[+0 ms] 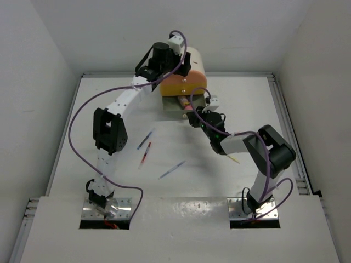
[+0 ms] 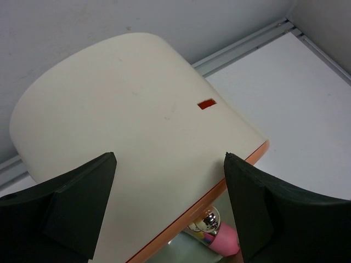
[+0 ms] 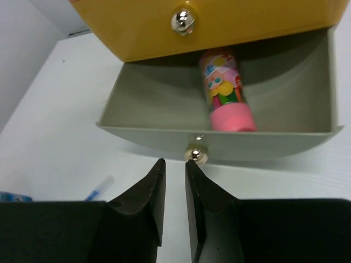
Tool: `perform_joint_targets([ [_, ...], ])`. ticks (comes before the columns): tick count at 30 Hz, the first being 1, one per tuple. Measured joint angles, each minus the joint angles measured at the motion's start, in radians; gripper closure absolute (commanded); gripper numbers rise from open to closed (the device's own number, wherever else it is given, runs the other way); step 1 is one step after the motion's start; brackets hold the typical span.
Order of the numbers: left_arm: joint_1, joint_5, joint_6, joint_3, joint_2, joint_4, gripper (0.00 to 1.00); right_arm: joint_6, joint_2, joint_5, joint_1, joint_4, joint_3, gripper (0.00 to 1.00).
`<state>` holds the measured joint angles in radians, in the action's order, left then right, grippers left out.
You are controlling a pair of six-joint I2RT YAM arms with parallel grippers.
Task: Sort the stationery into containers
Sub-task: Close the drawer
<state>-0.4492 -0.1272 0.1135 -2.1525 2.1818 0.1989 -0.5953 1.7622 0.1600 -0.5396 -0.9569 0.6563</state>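
Note:
The containers are drawers in a cream arch-topped box at the back of the table. Its lowest drawer, grey, is pulled out and holds a stubby pink tube; the yellow drawer above it is closed. My right gripper sits just in front of the grey drawer's knob, slightly open with nothing between its fingers. My left gripper hangs wide open over the box's top, holding nothing. Three pens lie loose on the table: blue-purple, red and blue.
A thin yellow stick lies by my right arm's elbow. Purple cables loop off both arms. Raised rails border the table on the right and at the back.

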Motion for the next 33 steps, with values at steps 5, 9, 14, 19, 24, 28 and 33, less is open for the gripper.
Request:
perform_joint_targets([
  [5, 0.004, 0.0, 0.0, 0.003, 0.0, -0.007, 0.14, -0.098, 0.047, 0.025, -0.032, -0.039, 0.0, 0.9],
  [9, 0.005, -0.001, 0.001, 0.008, 0.0, -0.014, 0.14, -0.165, 0.071, 0.043, -0.035, -0.039, -0.003, 0.99],
  [14, 0.005, -0.002, 0.003, 0.017, 0.0, -0.031, 0.14, -0.232, 0.073, 0.068, -0.034, -0.038, -0.01, 1.0],
  [19, 0.007, -0.004, 0.004, 0.025, 0.0, -0.048, 0.14, -0.293, 0.101, 0.079, -0.031, -0.045, -0.01, 0.95],
  [24, 0.014, -0.012, 0.021, 0.032, 0.0, -0.063, 0.14, -0.341, 0.153, 0.088, -0.024, -0.044, -0.001, 0.95],
  [28, 0.019, -0.023, 0.033, 0.039, 0.0, -0.076, 0.14, -0.353, 0.206, 0.098, -0.014, -0.052, 0.029, 0.96],
  [33, 0.024, -0.031, 0.04, 0.043, 0.0, -0.084, 0.14, -0.355, 0.27, 0.1, 0.003, -0.064, 0.099, 0.95],
])
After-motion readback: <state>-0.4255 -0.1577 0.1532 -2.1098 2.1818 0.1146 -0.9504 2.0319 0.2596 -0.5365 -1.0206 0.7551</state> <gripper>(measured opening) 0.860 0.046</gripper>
